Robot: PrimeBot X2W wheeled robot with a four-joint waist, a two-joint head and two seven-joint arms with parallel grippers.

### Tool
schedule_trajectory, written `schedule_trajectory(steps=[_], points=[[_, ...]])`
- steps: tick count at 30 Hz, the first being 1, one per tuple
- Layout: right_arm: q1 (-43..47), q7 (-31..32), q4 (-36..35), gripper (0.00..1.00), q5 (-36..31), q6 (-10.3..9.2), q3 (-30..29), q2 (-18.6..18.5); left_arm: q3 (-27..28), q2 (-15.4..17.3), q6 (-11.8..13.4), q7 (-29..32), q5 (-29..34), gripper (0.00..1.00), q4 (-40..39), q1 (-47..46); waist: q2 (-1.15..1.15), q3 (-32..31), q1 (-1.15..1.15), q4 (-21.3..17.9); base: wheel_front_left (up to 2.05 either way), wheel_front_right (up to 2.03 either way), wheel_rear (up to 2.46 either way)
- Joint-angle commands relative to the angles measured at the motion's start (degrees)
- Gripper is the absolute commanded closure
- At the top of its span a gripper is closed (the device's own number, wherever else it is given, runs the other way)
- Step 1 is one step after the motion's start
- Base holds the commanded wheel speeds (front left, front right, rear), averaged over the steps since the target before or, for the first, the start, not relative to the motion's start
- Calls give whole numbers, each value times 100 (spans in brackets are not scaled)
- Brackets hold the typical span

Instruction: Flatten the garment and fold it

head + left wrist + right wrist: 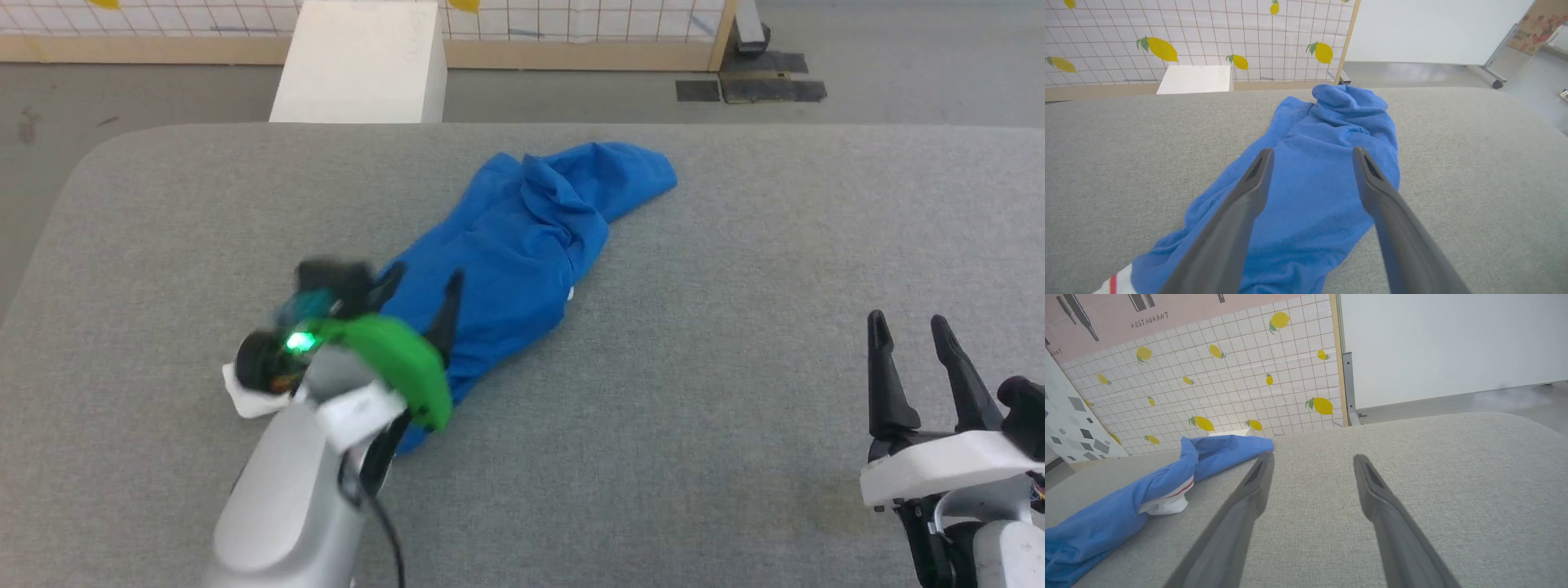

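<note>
Left pincer (424,276) gapes empty over the crumpled garment (522,245), right pincer (907,320) open too (backdrop (1149,319) reads "RESTAURANT").

bare grey table (735,392) is left right of the crumpled garment (514,245); a white box (359,65) stands beyond the far edge.

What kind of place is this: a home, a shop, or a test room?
Probably a staged test room, not a home: a freestanding panel printed with tiles and lemons, a plain grey floor, and a wide grey padded table with a crumpled blue garment on it.
</note>
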Motion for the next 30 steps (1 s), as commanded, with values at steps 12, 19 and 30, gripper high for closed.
schedule_trajectory(steps=[12,19,30], points=[[-185,-55,88,0,137,-8,33,18,-1126,-170,-80,3216,60,0,1409,-2012,0,543,0,-600,0,0,0],[-257,-155,153,0,221,-8,86,19,-1370,145,156,4005,440,0,1903,-2257,0,781,0,-858,0,0,0],[-391,-259,293,0,308,-8,127,19,-1277,130,186,4126,153,100,2083,-2157,0,947,0,-777,0,0,0]])
